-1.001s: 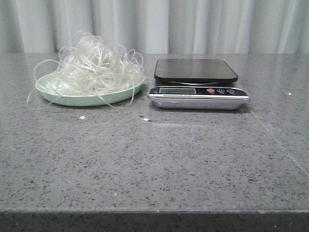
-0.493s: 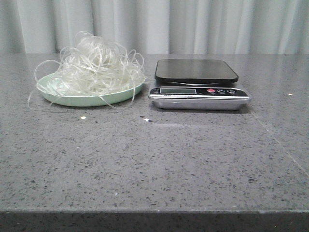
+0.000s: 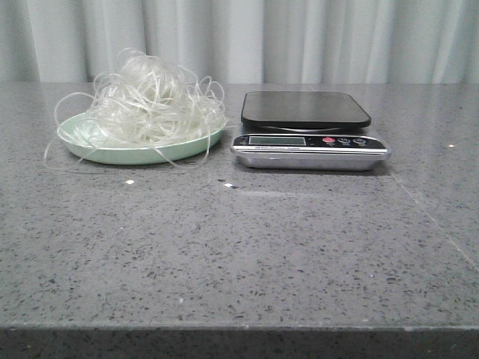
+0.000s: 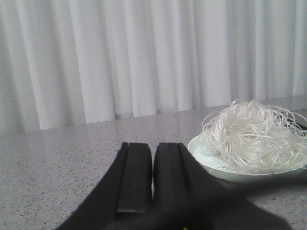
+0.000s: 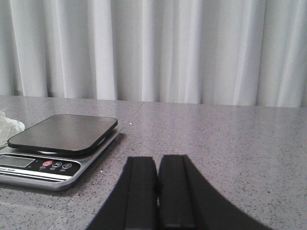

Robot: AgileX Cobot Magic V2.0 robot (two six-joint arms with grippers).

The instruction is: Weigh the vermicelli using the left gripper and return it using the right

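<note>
Vermicelli (image 3: 150, 101): heaped on green plate (image 3: 90, 152), left of frame.
Scale (image 3: 308, 129): pan bare.
Left gripper (image 4: 152, 178), right gripper (image 5: 157, 187): fingers pressed together, holding nothing.
Stage: fits either before weighing or after return.

1. A grey speckled stone bench (image 3: 247, 254) stretches across the front view, its surface catching small glints of light.
2. Pale pleated curtains (image 3: 314, 37) hang along the bench's far edge, closing off the background behind it.
</note>
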